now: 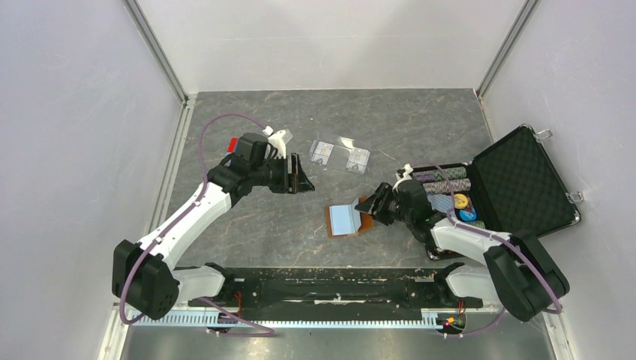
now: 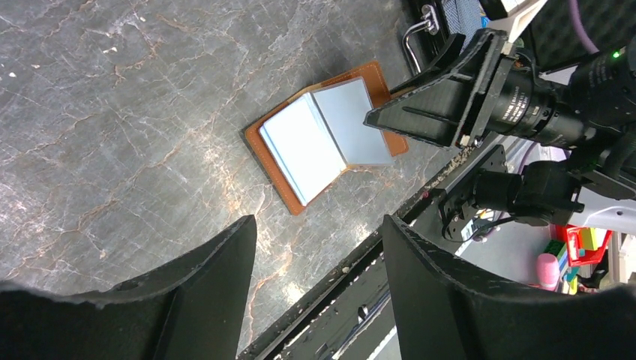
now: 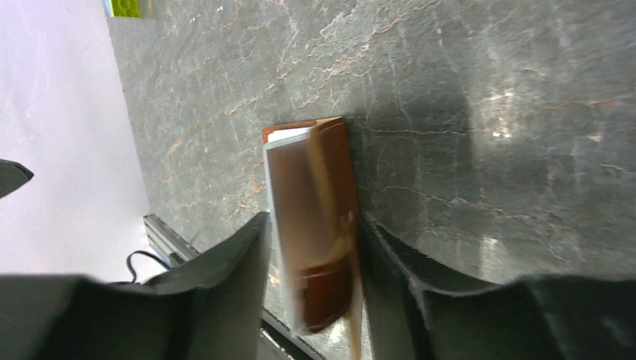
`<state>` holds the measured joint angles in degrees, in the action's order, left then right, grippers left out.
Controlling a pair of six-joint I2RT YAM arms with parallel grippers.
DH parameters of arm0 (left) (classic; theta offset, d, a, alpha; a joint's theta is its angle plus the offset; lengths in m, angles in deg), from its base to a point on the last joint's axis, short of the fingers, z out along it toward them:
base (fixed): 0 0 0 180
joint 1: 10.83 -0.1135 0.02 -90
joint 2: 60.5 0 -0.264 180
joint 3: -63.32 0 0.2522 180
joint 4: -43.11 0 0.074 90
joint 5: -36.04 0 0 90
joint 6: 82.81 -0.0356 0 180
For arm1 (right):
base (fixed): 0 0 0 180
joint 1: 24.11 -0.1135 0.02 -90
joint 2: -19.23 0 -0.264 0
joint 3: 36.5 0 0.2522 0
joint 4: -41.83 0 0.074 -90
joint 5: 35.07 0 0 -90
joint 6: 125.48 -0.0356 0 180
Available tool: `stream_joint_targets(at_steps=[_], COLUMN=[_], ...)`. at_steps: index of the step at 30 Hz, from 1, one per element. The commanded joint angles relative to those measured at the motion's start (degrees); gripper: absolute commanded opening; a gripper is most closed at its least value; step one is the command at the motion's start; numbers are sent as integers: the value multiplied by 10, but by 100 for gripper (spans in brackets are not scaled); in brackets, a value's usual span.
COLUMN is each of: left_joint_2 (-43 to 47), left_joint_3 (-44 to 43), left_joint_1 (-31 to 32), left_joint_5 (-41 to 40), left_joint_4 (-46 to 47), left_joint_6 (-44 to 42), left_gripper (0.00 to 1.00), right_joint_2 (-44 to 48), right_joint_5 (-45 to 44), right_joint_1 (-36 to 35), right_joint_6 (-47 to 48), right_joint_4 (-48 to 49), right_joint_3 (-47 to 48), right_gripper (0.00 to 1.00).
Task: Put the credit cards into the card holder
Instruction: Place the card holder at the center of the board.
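The card holder (image 1: 365, 221) is a brown leather wallet lying open on the table, right of centre. A pale blue credit card (image 1: 344, 218) lies on its left half. In the left wrist view the card holder (image 2: 274, 169) shows one card (image 2: 300, 146) on the left half and a second pale card (image 2: 352, 120) against the raised right half. My right gripper (image 1: 377, 204) is opening around that right flap, seen brown and blurred between the fingers in the right wrist view (image 3: 315, 221). My left gripper (image 1: 300, 178) is open and empty, held above the table to the wallet's upper left (image 2: 319, 225).
A clear plastic tray (image 1: 340, 154) lies behind the wallet. A big black foam-lined case (image 1: 525, 180) stands open at the right, with chips (image 1: 442, 180) inside. The black rail (image 1: 322, 281) runs along the table's near edge.
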<state>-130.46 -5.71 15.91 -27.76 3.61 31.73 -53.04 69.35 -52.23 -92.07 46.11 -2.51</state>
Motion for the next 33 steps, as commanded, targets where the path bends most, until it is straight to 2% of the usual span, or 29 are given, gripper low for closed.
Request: stream_joint_targets(at_steps=[1,5,8,13,17,19,24,28,31,33], left_joint_2=[-8,-17,-27,-47,-63,-71,-88,-92,-96,-101], left_joint_3=[-3,-4,-6,-3,4,7,15,18,22,24], left_joint_1=[0,0,0,2,7,11,21,24,26,29], left_joint_5=[21,19,19,23,28,30,26,19,18,16], left_joint_4=[-8,-17,-21,-21,-24,-27,-28,-27,-23,-22], left_joint_6=[-4,-13,-13,-4,5,11,23,28,33,35], left_gripper=[68,68,68,67,67,66,65,65,65,65], right_joint_2=[43,79,94,70,38,12,-69,-133,-180,-206], right_joint_5=[-63,-109,-136,-141,-124,-89,0,18,32,4], right_joint_1=[-3,-4,-4,-10,-29,-45,-80,-103,-111,-116], right_joint_6=[29,85,140,229,279,299,310,317,328,347], right_joint_4=[-80,-176,-254,-345,-373,-371,-336,-334,-340,-382], right_joint_3=[0,31,80,195,271,306,343,355,375,406], right_gripper=[58,76,84,86,84,79,51,29,20,16])
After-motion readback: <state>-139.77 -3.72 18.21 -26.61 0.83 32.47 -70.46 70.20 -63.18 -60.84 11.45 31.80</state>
